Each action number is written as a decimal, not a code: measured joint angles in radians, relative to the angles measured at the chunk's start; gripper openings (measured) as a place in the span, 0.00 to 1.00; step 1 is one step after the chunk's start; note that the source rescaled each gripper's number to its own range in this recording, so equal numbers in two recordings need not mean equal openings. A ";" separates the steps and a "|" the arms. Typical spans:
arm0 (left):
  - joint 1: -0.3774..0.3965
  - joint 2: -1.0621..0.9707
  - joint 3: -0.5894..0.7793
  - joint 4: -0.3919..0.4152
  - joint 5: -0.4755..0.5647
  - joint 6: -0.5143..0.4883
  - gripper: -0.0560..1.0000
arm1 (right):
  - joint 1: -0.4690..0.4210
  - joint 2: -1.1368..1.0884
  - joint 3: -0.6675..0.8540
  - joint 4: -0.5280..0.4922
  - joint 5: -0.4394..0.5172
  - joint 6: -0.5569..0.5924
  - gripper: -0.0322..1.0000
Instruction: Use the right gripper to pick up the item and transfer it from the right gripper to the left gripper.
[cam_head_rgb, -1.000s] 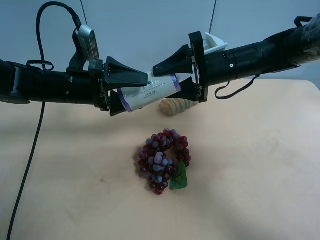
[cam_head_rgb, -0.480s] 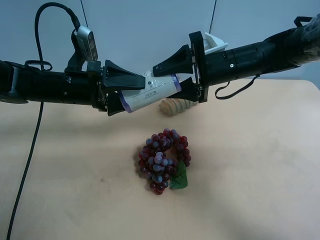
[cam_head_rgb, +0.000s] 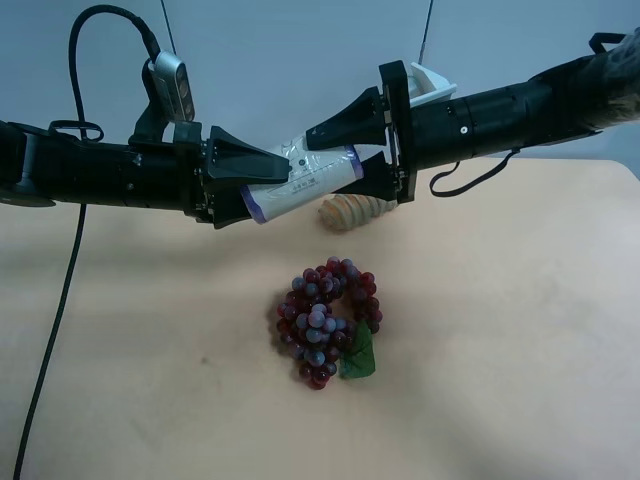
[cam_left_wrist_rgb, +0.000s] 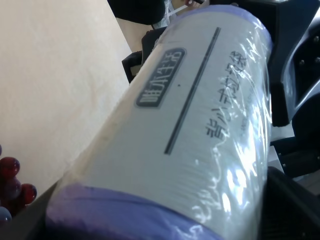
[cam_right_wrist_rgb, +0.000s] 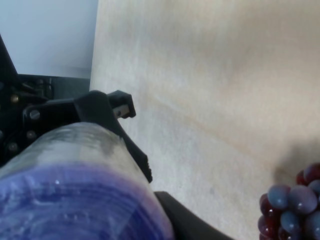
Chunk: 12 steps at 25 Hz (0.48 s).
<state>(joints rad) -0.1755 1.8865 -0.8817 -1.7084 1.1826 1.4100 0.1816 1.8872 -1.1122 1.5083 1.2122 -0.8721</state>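
Note:
The cream-white roll of bags with purple ends hangs in the air on a slant, spanning both grippers. The left gripper (cam_head_rgb: 270, 190), on the arm with the grey camera module at the exterior high view's left, has its jaws closed on the roll's lower end. The right gripper (cam_head_rgb: 332, 165), on the arm with the white block, holds the upper end between its jaws. The roll fills the left wrist view (cam_left_wrist_rgb: 200, 125). Its purple end fills the near part of the right wrist view (cam_right_wrist_rgb: 75, 190), with a black left finger (cam_right_wrist_rgb: 105, 107) behind it.
A bunch of red-purple grapes (cam_head_rgb: 328, 320) with a green leaf lies on the tan table (cam_head_rgb: 500, 300) below the grippers. A ribbed wooden piece (cam_head_rgb: 350, 212) lies on the table behind, under the right gripper. Grapes also show in the right wrist view (cam_right_wrist_rgb: 292, 207).
The left gripper's upper finger has come down onto the roll. The roll and the right arm have barely moved.

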 joint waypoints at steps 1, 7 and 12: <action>0.000 0.000 0.000 0.000 0.001 -0.002 0.21 | 0.000 0.000 0.000 0.000 0.000 0.000 0.03; 0.000 0.000 0.000 0.000 0.003 -0.018 0.20 | 0.000 0.000 -0.001 0.003 -0.001 -0.007 0.03; 0.000 0.000 0.000 -0.006 0.005 -0.029 0.10 | 0.000 0.000 -0.001 0.005 -0.007 -0.018 0.40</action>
<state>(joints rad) -0.1755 1.8865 -0.8817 -1.7147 1.1871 1.3815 0.1816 1.8872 -1.1131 1.5134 1.2050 -0.8905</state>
